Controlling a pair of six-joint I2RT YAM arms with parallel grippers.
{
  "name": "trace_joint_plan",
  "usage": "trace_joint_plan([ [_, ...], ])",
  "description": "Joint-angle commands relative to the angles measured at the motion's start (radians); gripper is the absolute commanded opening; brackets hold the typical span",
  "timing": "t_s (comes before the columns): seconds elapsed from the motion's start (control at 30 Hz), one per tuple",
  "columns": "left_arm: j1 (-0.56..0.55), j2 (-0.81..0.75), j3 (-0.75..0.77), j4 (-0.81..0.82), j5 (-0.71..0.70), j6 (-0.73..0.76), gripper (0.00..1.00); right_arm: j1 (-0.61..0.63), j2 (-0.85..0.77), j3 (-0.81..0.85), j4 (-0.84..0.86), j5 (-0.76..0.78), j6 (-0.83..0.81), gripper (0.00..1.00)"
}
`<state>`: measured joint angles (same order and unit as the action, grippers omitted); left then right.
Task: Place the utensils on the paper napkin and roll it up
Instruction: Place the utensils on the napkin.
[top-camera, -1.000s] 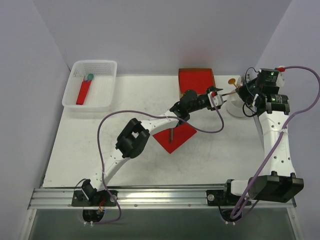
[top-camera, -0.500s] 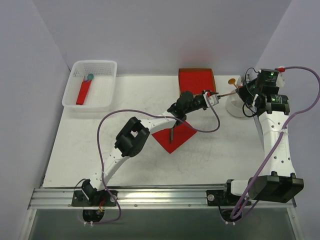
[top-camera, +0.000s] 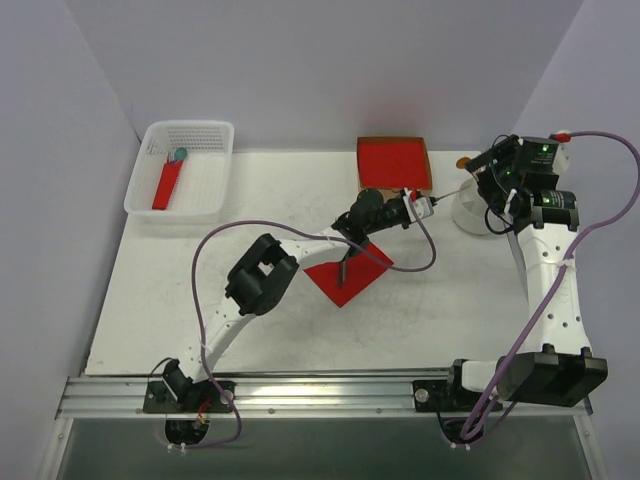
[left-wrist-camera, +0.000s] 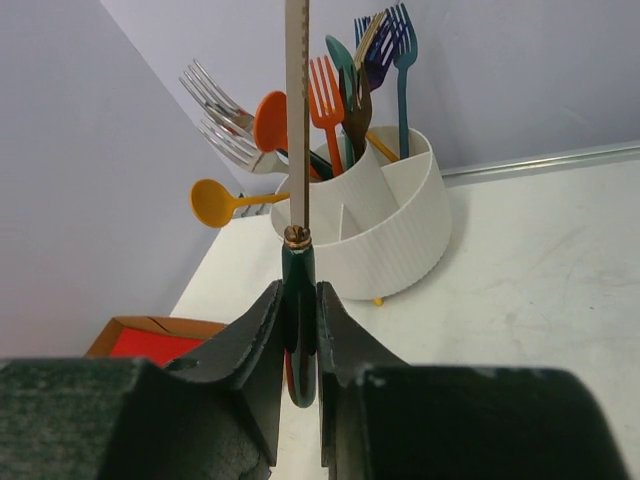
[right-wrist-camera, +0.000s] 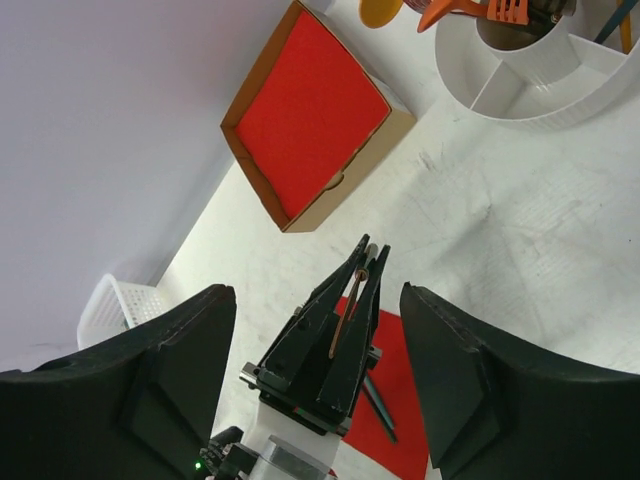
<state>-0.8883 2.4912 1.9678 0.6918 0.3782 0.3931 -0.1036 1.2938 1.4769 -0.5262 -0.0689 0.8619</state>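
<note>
The utensils (top-camera: 343, 267) weren't all down: the left gripper (left-wrist-camera: 298, 300) pinched a knife (left-wrist-camera: 296, 130) by its handle, beyond the unrolled paper napkin (top-camera: 362, 282) mid-counter, where one piece lay. The right gripper (right-wrist-camera: 315, 300) gaped empty near the white cup (left-wrist-camera: 400, 240) at the far right corner of the white counter (top-camera: 200, 290), walled in pale lilac.

Table (top-camera: 150, 300): paper napkin (top-camera: 365, 276), basket (top-camera: 190, 125), box (right-wrist-camera: 370, 140), cup (left-wrist-camera: 400, 240).

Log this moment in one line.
left hand shut on knife | right hand open, by cutlery cup | napkin unrolled, one utensil on it
</note>
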Motion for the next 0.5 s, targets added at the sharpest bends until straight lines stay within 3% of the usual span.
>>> trace_joint_plan([
  [0.0,-0.005,-0.118,-0.079,0.135,-0.007,-0.062,0.02,-0.011,-0.027,0.006,0.049,-0.014,-0.011,0.68],
  [0.1,-0.005,-0.184,-0.205,0.205,-0.048,-0.140,0.02,-0.031,-0.034,0.029,0.058,0.009,-0.012,0.70],
  [0.2,0.003,-0.267,-0.262,0.142,-0.137,-0.330,0.02,-0.048,-0.042,0.039,0.069,0.029,-0.018,0.70],
  [0.23,0.008,-0.311,-0.262,0.017,-0.157,-0.435,0.02,-0.053,-0.044,0.037,0.069,0.043,-0.020,0.70],
  [0.3,0.005,-0.351,-0.256,-0.180,-0.182,-0.493,0.03,-0.057,-0.051,0.023,0.068,0.052,-0.024,0.69],
  [0.4,0.003,-0.422,-0.256,-0.360,-0.287,-0.627,0.02,-0.059,-0.063,-0.009,0.097,0.050,-0.037,0.68],
  [0.47,0.020,-0.468,-0.257,-0.562,-0.367,-0.778,0.02,-0.059,-0.065,-0.047,0.110,0.046,-0.050,0.67],
])
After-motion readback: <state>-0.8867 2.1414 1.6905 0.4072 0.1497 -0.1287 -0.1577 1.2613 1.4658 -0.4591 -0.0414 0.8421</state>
